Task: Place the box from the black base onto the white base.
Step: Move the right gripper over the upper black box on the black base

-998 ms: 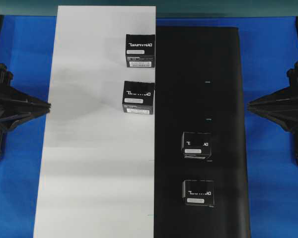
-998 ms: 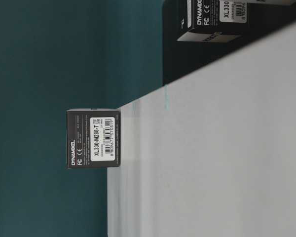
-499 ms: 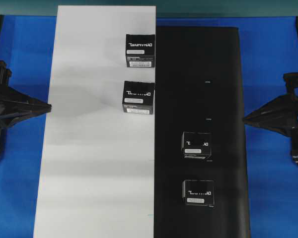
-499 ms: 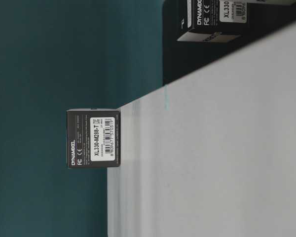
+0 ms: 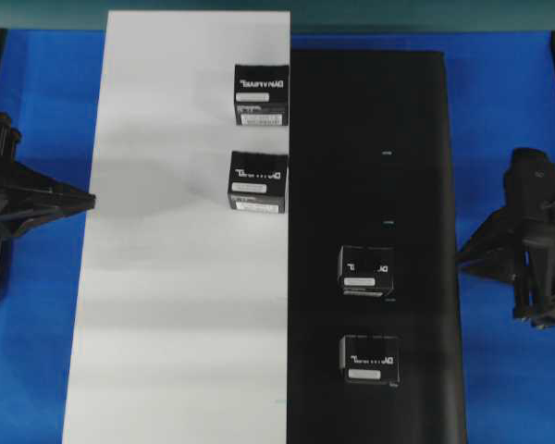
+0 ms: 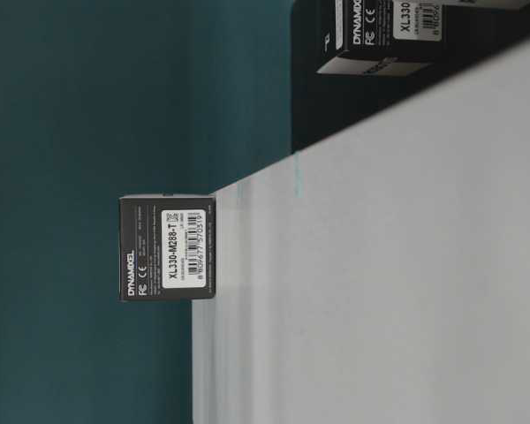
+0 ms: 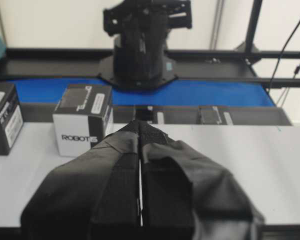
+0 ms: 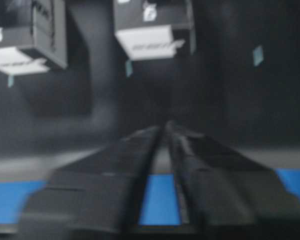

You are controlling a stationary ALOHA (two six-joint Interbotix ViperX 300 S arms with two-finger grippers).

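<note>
Two black boxes with white lettering sit on the black base (image 5: 416,166): one at its middle (image 5: 366,271), one nearer the front (image 5: 369,359). Both show at the top of the blurred right wrist view (image 8: 152,30) (image 8: 30,35). Two look-alike boxes (image 5: 261,95) (image 5: 258,182) stand on the white base (image 5: 166,324). My right gripper (image 5: 462,257) hovers at the black base's right edge, level with the middle box, its fingers slightly apart and empty (image 8: 165,126). My left gripper (image 5: 85,197) is shut and empty at the white base's left edge (image 7: 140,122).
Blue table surface (image 5: 509,111) borders both bases. In the left wrist view a box (image 7: 84,119) stands left of my fingertips, with the opposite arm's base (image 7: 142,45) behind. The table-level view shows a box (image 6: 168,249) on the white base.
My right arm has turned and swung toward the front along the black base's right edge. The left arm and all the boxes have not moved.
</note>
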